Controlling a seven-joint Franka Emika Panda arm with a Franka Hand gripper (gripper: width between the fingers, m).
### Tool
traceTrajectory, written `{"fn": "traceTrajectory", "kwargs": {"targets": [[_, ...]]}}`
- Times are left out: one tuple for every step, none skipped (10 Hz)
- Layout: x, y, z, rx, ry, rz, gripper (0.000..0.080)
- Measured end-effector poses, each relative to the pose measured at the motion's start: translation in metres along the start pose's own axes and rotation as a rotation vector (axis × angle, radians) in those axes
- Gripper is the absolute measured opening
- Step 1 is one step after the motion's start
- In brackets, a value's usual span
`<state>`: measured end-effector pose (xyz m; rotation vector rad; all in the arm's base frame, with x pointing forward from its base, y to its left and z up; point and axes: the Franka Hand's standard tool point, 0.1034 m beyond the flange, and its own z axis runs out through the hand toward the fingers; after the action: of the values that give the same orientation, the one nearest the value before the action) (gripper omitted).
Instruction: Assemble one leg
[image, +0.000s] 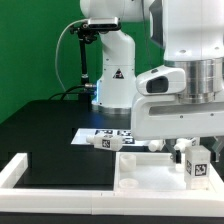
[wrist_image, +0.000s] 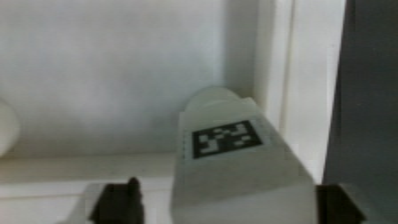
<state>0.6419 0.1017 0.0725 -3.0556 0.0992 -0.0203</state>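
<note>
While the arm hangs low over the near right of the table in the exterior view, its gripper sits just above a leg that stands upright in the white tray, tag facing the camera. In the wrist view that leg rises between the two dark fingers, its tag plain on the tapered face, with the tray's rim running beside it. The fingers stand on either side of the leg, but whether they press it I cannot tell. Three more legs lie on their sides at the tray's far edge, by the marker board on the black table. Behind stands the arm's white base.
</note>
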Motion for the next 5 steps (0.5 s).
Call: {"fn": "traceTrajectory", "kwargs": {"targets": [[0.0000, -0.0001, 0.0000, 0.000, 0.000, 0.079, 0.0284], [0.0000, -0.0002, 0.0000, 0.001, 0.000, 0.124, 0.0284], [0.0000, -0.0002, 0.0000, 0.001, 0.000, 0.204, 0.0284], [0.0001, 0.0001, 0.0000, 0.000, 0.000, 0.282, 0.0284], [0.0001, 0.0005, 0.0003, -0.004, 0.002, 0.379, 0.0284]]}}
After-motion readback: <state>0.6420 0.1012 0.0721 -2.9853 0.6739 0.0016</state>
